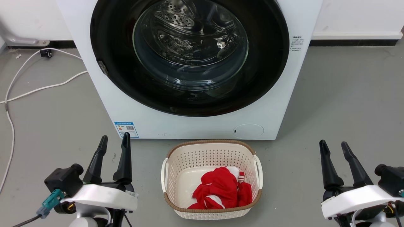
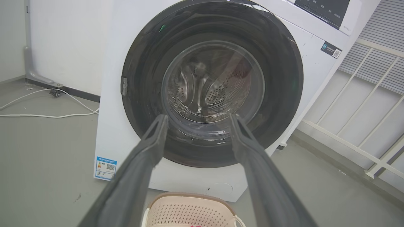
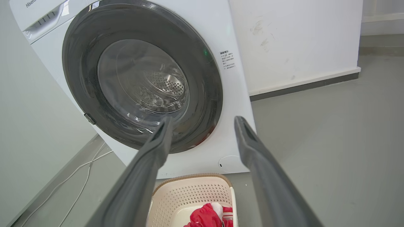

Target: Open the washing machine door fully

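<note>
At twelve o'clock the washing machine door sits shut. My left tool at seven and right tool at five hang released, empty. Opening isn't begun; next I'd reach for its three-o'clock rim.

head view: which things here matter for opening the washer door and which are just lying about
For the job: large round glossy black washing machine door with clear domed glass centre; its right edge; open left hand; open right hand.
Lying about: cream perforated plastic basket with brown rim; red and white cloth in it; white cable on the grey floor.
</note>
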Robot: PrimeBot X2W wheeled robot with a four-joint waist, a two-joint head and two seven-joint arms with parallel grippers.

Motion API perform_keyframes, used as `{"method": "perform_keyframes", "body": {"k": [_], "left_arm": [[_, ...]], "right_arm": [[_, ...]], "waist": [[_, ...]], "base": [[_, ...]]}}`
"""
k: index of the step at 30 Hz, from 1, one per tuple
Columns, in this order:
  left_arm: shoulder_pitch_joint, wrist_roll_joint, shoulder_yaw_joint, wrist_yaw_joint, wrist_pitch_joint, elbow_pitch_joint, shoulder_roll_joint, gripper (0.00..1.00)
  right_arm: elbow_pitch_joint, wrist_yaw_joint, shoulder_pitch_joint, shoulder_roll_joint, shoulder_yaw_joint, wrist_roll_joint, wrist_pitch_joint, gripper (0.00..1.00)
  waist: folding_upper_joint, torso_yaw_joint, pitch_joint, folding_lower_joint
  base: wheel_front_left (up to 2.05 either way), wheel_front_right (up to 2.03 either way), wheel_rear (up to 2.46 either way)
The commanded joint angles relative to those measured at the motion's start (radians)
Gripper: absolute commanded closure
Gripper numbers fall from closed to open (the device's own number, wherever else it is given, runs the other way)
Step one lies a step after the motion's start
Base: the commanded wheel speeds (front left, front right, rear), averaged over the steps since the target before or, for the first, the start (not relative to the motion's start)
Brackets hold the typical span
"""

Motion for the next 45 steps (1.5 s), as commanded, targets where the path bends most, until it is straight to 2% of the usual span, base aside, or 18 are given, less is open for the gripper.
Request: {"method": "perform_keyframes", "body": {"k": [1, 19, 45], "left_arm": [[0.000, 0.037, -0.003, 0.003, -0.010, -0.009, 0.008, 0.00], [0.005, 0.235, -0.021, 0.018, -0.055, -0.014, 0.015, 0.00], [0.009, 0.361, -0.014, 0.005, -0.102, 0.015, -0.004, 0.00]], "right_arm": [[-0.014, 0.000, 0.003, 0.003, 0.001, -0.036, -0.005, 0.00], [-0.009, 0.000, 0.018, 0.005, -0.017, -0.212, -0.009, 0.00], [0.002, 0.000, 0.028, 0.008, -0.014, -0.342, -0.046, 0.00]], "waist": [[0.0000, -0.001, 0.000, 0.0000], [0.0000, -0.004, 0.002, 0.0000], [0.0000, -0.005, 0.004, 0.0000]], "base": [[0.00, 0.00, 0.00], [0.00, 0.00, 0.00], [0.00, 0.00, 0.00]]}}
